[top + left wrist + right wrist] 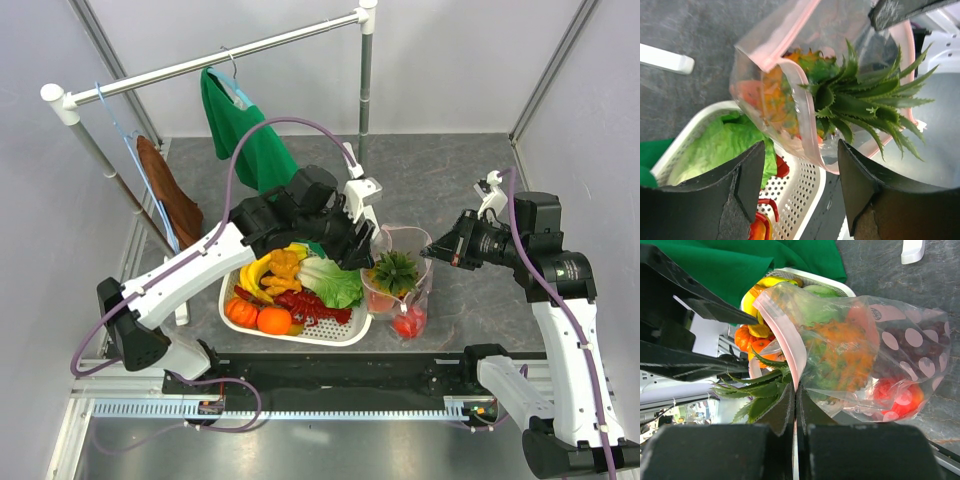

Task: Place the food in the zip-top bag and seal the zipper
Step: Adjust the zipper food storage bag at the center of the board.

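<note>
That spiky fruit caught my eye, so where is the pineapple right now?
In the top view the pineapple sits in the open zip-top bag, leafy crown poking out of its mouth, just right of the white basket.

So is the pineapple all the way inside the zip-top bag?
No, the pineapple has its leafy crown poking out past the pink zipper of the zip-top bag.
</note>
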You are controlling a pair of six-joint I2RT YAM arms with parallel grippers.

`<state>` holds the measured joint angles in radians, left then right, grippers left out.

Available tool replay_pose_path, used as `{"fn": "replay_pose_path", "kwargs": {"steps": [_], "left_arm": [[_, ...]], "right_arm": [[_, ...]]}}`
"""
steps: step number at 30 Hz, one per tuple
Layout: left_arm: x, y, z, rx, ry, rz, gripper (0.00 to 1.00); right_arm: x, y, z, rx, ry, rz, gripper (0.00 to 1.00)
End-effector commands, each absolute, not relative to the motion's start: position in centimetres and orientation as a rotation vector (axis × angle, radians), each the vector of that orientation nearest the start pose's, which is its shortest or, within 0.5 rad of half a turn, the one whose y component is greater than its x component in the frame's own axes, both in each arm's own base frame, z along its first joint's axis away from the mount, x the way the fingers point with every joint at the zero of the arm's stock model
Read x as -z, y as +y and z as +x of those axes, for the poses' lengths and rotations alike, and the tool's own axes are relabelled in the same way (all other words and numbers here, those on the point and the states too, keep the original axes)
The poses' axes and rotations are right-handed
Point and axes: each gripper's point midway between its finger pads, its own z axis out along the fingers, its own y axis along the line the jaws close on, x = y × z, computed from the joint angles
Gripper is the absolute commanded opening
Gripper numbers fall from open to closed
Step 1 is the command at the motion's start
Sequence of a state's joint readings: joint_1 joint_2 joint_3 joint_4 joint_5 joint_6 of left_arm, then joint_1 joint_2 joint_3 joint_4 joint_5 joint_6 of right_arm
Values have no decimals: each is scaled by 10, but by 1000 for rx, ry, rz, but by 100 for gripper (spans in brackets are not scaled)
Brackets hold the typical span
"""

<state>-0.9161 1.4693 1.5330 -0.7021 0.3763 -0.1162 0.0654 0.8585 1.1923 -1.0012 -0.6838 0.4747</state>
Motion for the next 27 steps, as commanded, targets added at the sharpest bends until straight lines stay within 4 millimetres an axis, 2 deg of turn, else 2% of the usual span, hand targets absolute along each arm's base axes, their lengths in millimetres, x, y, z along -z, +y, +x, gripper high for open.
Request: {"fn": "replay_pose_path", "kwargs": {"steps": [1, 3, 6, 8, 9, 10, 11, 12, 14, 15, 16, 17, 18, 19, 22, 23, 25, 26, 27], "left_arm": [[-269, -362, 172, 1021, 2085, 1147, 67], [-266, -363, 172, 1002, 2084, 1159, 68], [-262, -363, 177, 962, 2095, 1153, 63], [-258, -363, 177, 953, 2106, 1176, 44], [-271, -366, 178, 960, 2062, 1200, 34], [-281, -370, 172, 1010, 2025, 1237, 15], [-292, -373, 166, 1049, 1984, 1272, 9], [-322, -381, 159, 1088, 1863, 1320, 4], [-352, -390, 142, 1132, 1714, 1397, 2], [-377, -393, 141, 1118, 1615, 1405, 2], [-386, -394, 142, 1103, 1588, 1394, 2], [-403, -396, 142, 1093, 1539, 1379, 2], [-406, -398, 148, 1072, 1544, 1357, 2], [-410, -398, 159, 1021, 1549, 1310, 2], [-415, -398, 169, 976, 1534, 1267, 2], [-409, -399, 168, 985, 1546, 1271, 2], [-404, -400, 163, 1013, 1556, 1285, 2], [-390, -402, 161, 1030, 1596, 1300, 2], [-382, -405, 152, 1069, 1591, 1355, 2]], "right_arm": [[-320, 139, 187, -1056, 2186, 35, 0], [-320, 139, 187, -1059, 2188, 38, 0], [-320, 140, 186, -1061, 2186, 37, 0], [-323, 139, 186, -1058, 2179, 34, 0], [-322, 139, 185, -1056, 2186, 40, 0], [-325, 139, 185, -1051, 2179, 36, 0], [-327, 138, 184, -1049, 2182, 39, 0], [-329, 138, 183, -1049, 2182, 39, 0], [-344, 138, 181, -1044, 2162, 26, 0], [-348, 138, 182, -1042, 2159, 19, 0], [-364, 138, 181, -1033, 2120, -1, 0], [-369, 137, 181, -1022, 2113, -11, 0], [-384, 136, 180, -1013, 2083, -37, 0], [-387, 136, 179, -1002, 2080, -48, 0], [-394, 126, 183, -897, 2096, -87, 0], [-387, 119, 183, -844, 2140, -71, 0], [-389, 116, 186, -810, 2141, -93, 0], [-385, 116, 185, -813, 2148, -94, 0], [-372, 118, 183, -832, 2187, -78, 0]]}}
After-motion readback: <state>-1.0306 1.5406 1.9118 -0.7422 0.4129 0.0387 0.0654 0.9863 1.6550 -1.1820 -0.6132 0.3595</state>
